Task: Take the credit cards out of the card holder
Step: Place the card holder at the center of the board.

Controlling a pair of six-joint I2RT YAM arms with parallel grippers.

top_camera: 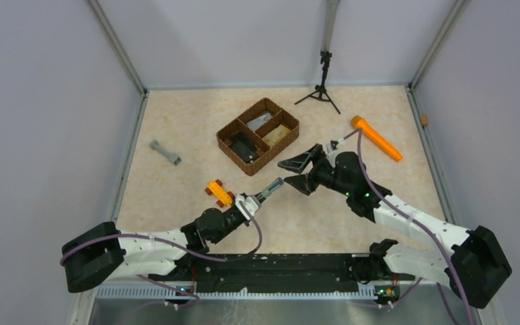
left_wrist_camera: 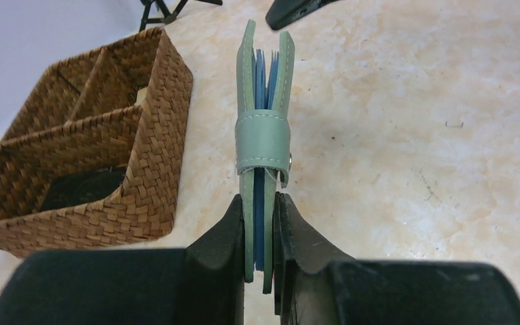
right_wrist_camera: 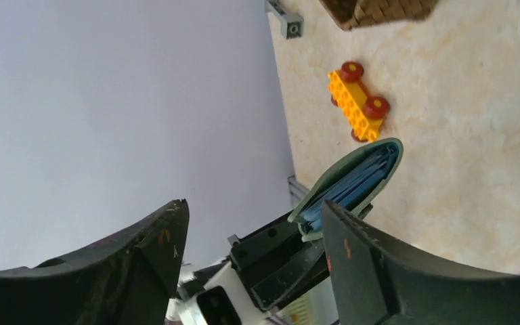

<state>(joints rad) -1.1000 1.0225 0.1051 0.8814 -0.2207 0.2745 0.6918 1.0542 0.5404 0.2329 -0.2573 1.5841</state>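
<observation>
The bench [top_camera: 176, 196] has a pale, sandy top with a cloudy stone pattern and a few tiny dark marks. Plain grey-lilac walls [top_camera: 40, 101] close it in on three sides, with thin metal posts in the far corners.

A brown woven basket with three boxes inside [top_camera: 258, 135] sits a bit past the middle of the bench. Behind the basket, by the back wall, stands a small black tripod [top_camera: 321, 91]. To the right of the basket lies an orange flashlight. To its left lies a small grey bar with fat ends [top_camera: 165, 153]. In front of the basket, a little to the left, is a yellow toy car with red wheels [top_camera: 219, 192].

The flat grey-green folding card holder [left_wrist_camera: 263, 135] is just in front of the basket. The left hand [left_wrist_camera: 261, 203] pinches one end of it tight. Blue cards peek out between its two flaps, and a strap goes around it.

The right hand [top_camera: 283, 172] is near the holder's other end, with its fingers spread wide and nothing in them.
</observation>
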